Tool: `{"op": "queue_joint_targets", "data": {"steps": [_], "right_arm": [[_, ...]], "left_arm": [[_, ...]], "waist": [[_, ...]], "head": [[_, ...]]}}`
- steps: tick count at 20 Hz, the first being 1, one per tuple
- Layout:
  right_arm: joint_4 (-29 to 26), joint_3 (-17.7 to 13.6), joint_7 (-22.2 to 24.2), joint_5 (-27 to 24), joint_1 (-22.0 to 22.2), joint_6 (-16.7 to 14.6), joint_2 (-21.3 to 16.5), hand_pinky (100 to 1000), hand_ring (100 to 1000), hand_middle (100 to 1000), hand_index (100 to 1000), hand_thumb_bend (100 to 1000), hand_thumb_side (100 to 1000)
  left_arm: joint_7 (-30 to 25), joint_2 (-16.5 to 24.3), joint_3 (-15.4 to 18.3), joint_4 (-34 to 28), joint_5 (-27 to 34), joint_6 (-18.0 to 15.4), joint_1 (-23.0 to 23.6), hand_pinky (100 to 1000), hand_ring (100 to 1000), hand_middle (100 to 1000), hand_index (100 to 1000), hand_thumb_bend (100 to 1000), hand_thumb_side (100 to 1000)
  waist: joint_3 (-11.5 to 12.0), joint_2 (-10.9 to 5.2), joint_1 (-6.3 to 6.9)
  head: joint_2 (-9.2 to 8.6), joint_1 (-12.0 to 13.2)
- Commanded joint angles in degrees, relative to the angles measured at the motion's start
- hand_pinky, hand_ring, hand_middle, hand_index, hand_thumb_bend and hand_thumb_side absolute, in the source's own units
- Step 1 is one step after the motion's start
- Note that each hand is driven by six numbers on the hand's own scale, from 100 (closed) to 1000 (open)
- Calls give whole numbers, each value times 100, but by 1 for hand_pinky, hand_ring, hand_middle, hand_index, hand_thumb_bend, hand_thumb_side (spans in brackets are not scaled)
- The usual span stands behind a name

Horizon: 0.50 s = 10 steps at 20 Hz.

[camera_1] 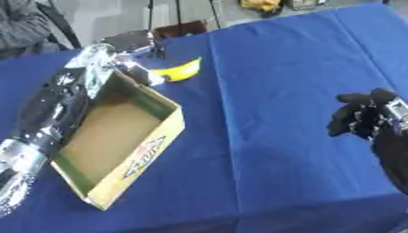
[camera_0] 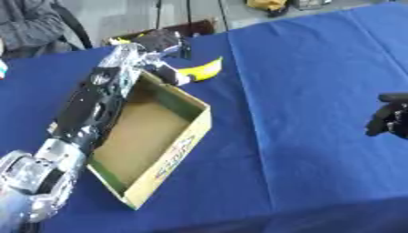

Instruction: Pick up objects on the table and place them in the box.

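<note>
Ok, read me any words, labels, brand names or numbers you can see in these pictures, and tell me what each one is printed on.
Outer side wall of the cardboard box: a printed logo in red and dark lettering, too blurred to read.
Banana, blue tablecloth, left hand and right hand: no text visible.

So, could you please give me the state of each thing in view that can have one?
box: open at the top, nothing visible inside, askew on the cloth.
banana: on the table beyond the box's far corner, not in the box.
left hand: reached past the box, at the banana; grip cannot be told.
right hand: idle at the right edge, fingers curled, holding nothing.
</note>
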Motion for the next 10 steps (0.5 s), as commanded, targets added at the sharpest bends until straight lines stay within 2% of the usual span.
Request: {"op": "queue_joint_targets", "data": {"steps": [1, 10], "right_arm": [[-63, 1, 30, 21, -90, -11, -32, 562, 569, 540, 763, 100, 1000], [-42, 5, 41, 20, -110, -5, -31, 562, 569, 540, 763, 100, 1000]], "left_arm": [[-17, 117, -1, -95, -119, 25, -66, 557, 558, 554, 689, 449, 465], [58, 176, 2, -19, -268, 126, -47, 564, 567, 567, 701, 446, 453]], "waist": [[-27, -70, -21], [-113, -100, 34]], "head": [[30, 25], [30, -6]]}}
